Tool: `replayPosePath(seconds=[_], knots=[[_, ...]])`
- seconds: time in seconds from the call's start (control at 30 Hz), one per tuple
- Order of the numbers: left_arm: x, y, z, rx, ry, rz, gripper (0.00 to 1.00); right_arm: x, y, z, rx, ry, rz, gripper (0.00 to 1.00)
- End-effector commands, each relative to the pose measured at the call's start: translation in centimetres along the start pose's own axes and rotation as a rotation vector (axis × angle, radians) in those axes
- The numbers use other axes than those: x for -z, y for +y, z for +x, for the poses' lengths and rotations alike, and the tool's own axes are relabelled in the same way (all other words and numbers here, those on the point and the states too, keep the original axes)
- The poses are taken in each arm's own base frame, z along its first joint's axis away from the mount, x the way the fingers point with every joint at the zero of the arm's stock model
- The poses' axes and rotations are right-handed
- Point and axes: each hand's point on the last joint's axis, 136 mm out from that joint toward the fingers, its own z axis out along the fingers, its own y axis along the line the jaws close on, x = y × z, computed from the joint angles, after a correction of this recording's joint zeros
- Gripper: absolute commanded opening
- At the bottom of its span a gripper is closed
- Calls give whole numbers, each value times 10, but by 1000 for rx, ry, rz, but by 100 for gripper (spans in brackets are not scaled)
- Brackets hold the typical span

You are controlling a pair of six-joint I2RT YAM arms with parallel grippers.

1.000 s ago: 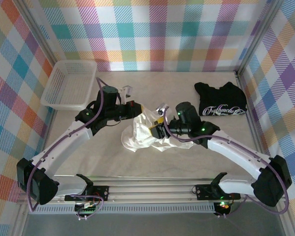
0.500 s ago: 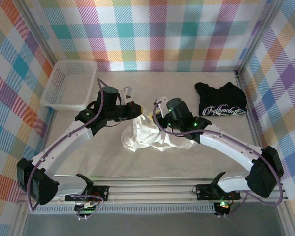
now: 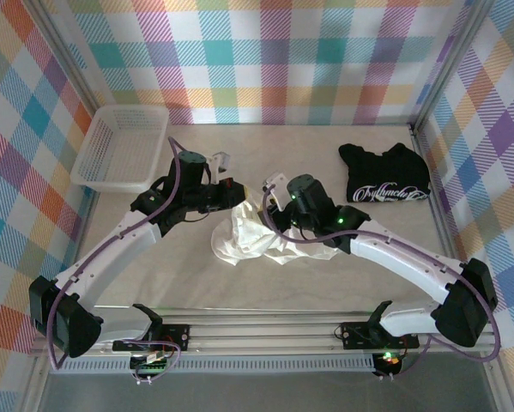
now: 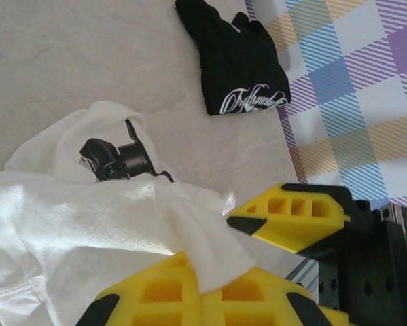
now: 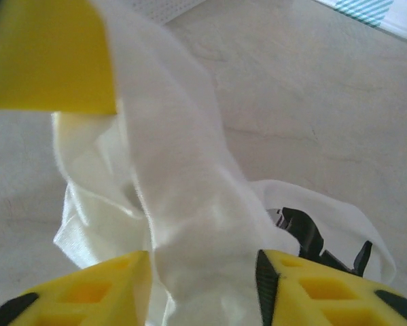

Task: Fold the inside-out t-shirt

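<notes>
The inside-out t-shirt [image 3: 244, 240] was soft, matt white cloth, the black t-shirt [image 3: 385, 176] matt cloth too, the bench [image 3: 196, 283] smooth and dull, the basket [image 3: 130, 109] perforated white plastic.

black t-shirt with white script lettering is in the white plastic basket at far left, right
No. The black t-shirt with white script lettering lies on the table at far right, outside the far-left white plastic basket; the top external view shows it.

We see the white soft-fabric short-sleeved t-shirt [image 3: 244, 242] heaped and crumpled at the middle of the worktop [image 3: 154, 279], one fold lifted.
</notes>
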Motion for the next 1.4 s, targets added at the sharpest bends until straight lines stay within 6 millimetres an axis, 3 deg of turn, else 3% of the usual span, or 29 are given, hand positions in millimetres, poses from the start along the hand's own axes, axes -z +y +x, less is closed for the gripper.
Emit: replayPosePath(seconds=[0.0, 0.1, 0.17, 0.23, 0.37, 0.57, 0.7, 0.87, 1.1, 1.23, 1.37], knots=[[5, -3, -7, -9, -20, 2, 0, -3, -6, -4, 68, 19, 69, 52], [6, -3, -7, -9, -22, 1, 0, -9, -8, -3, 102, 45, 108, 60], [6, -2, -6, -6, -21, 0, 0, -12, -11, -4, 106, 49, 133, 59], [6, -2, -6, -6, -23, -2, 0, -11, -15, -6, 100, 42, 160, 51], [6, 1, -6, -10, -23, -14, 0, 0, -18, -18, 76, -7, 179, 26], [7, 12, -8, -35, -37, -76, 0, 37, -10, -47, -18, -112, 38, 0], [8, 17, -8, -61, -43, -105, 0, 59, -13, -61, -201, -153, -166, 0], [8, 21, -7, -86, -29, -125, 0, 70, -17, -68, -330, -158, -321, 0], [11, 39, -5, -122, -23, -225, 0, 75, -31, -68, -446, -152, -425, 0], [20, 61, -5, -142, -26, -355, 0, 82, -39, -69, -455, -151, -443, 0], [23, 65, -3, -170, -5, -391, 1, 79, -42, -62, -441, -104, -433, 0]])
